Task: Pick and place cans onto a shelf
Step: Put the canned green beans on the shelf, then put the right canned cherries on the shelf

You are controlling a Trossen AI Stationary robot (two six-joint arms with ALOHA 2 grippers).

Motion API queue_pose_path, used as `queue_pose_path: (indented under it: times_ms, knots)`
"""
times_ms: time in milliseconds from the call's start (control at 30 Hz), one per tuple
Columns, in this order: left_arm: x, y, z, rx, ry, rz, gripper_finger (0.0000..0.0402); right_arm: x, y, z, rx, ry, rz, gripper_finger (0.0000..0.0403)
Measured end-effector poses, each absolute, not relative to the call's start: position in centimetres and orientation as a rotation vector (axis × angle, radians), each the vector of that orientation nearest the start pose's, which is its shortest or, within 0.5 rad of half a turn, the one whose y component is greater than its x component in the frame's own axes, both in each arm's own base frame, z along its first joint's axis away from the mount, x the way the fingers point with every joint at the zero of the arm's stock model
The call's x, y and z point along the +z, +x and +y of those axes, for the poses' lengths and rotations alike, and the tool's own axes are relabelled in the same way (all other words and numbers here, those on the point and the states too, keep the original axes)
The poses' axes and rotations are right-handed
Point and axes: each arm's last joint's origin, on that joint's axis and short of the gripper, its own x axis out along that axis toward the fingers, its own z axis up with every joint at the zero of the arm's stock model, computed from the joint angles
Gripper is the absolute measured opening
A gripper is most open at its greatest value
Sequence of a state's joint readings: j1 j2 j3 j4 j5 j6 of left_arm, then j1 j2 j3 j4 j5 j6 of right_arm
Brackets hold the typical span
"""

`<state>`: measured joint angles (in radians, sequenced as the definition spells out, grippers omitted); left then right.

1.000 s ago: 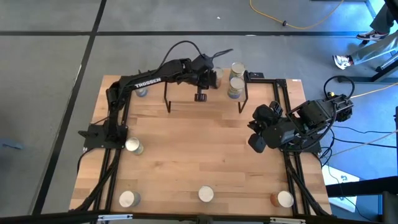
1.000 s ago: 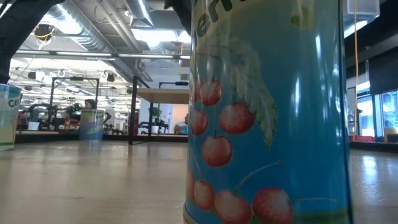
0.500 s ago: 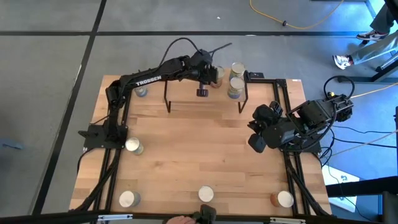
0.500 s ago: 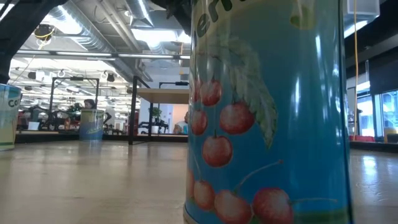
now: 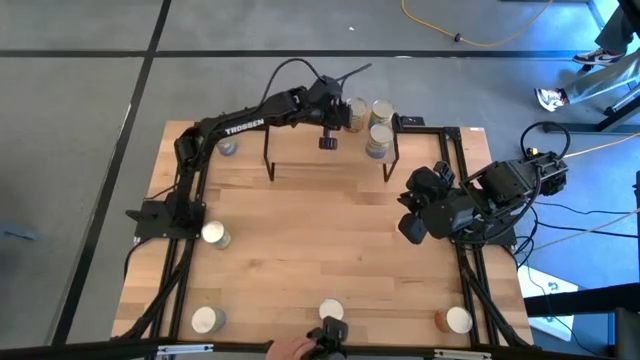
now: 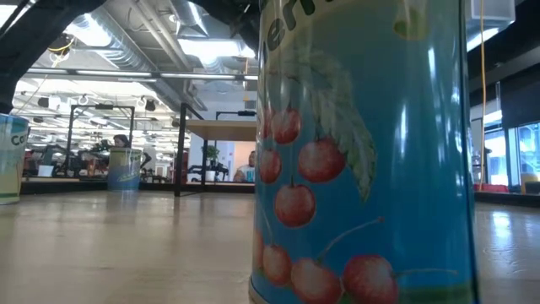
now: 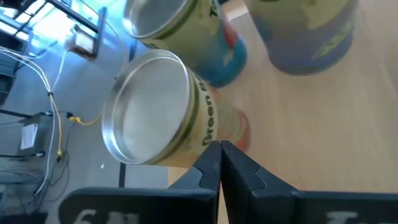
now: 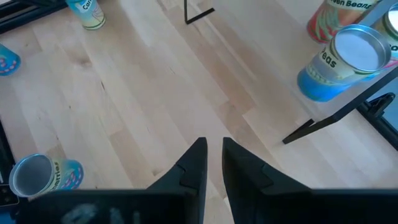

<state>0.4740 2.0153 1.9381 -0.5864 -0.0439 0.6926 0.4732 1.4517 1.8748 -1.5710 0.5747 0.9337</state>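
The shelf [image 5: 300, 145] stands at the table's far side. Three cans stand upright on its right end: one with a yellow and green label [image 5: 353, 113] [image 7: 168, 115] and two more [image 5: 381, 110] [image 5: 377, 140] beside it. My left gripper [image 5: 339, 117] [image 7: 221, 149] is shut, its tips at the left side of the yellow and green can. My right gripper [image 5: 412, 232] [image 8: 212, 149] hangs over the table's right side, slightly open, with nothing between its fingers. Other cans stand on the table [image 5: 213, 234] [image 5: 205, 320] [image 5: 457, 320]. My left gripper's shut fingertips [image 7: 211, 158] stand at the lower label wall [image 7: 214, 134] of the yellow and green can, coming slanting down from the table's left. I cannot tell whether they touch it. The can stands upright on the shelf board.
A grey-blue can [image 5: 228, 147] stands behind the left arm. Another can [image 5: 331, 312] [image 6: 363, 152] stands at the middle of the near edge, with a person's hand [image 5: 292, 349] just beside it. Black rails run along the table's left and right sides.
My left gripper, still shut, has gone along the shelf toward the table's right and far edges, up to the yellow and green can. A person's hand has come in at the near edge beside the middle can.
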Motion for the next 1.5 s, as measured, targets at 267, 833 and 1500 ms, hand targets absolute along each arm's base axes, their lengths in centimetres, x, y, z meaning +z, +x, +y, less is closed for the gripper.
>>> queue_pose_path:
  times_ms: [267,833,1500]
  knots:
    - [33.5,39.8,20.0,0.269,0.51,0.842,0.0,43.7,20.8,8.9,-0.513,0.264,0.843,0.0052]
    - [43.5,29.8,10.8,-0.197,0.21,0.689,0.0,44.2,19.4,9.1,-0.236,0.271,1.007,0.0052]
    - [45.8,25.3,-7.9,-0.216,-0.2,0.83,0.0,43.3,21.8,14.1,0.323,0.04,1.018,0.0051]
